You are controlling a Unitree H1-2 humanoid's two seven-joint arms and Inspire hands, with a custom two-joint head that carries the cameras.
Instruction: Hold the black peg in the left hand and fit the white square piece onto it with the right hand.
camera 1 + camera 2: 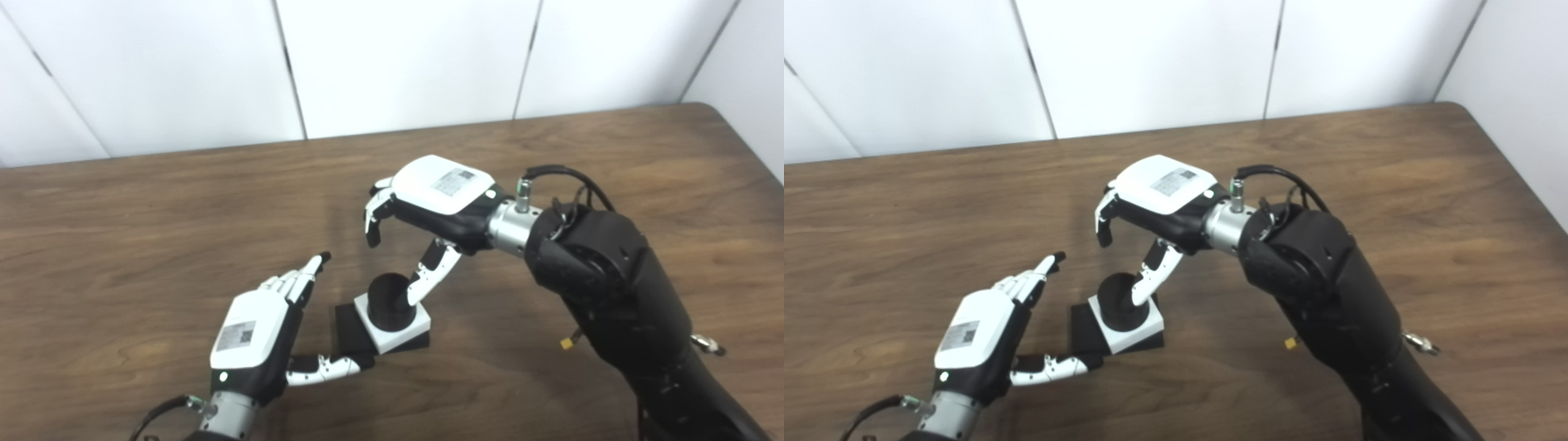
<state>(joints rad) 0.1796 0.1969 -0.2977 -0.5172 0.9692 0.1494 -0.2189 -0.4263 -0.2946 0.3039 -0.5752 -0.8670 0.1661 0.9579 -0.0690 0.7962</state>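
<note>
The black peg (389, 297) stands upright on its flat black square base (349, 328) on the table. The white square piece (395, 324) sits around the peg, resting on the base. My left hand (260, 334) is open just left of the base, fingers stretched forward and thumb reaching to the base's front-left corner. My right hand (429, 205) hovers above and behind the peg, open, fingers curled downward and thumb hanging beside the peg's right side. Whether the thumb touches the peg is unclear.
The brown wooden table (153, 233) stretches wide around the work, with its far edge against white wall panels and a rounded corner (716, 110) at the far right. My bulky right forearm (612, 288) crosses the near right part of the table.
</note>
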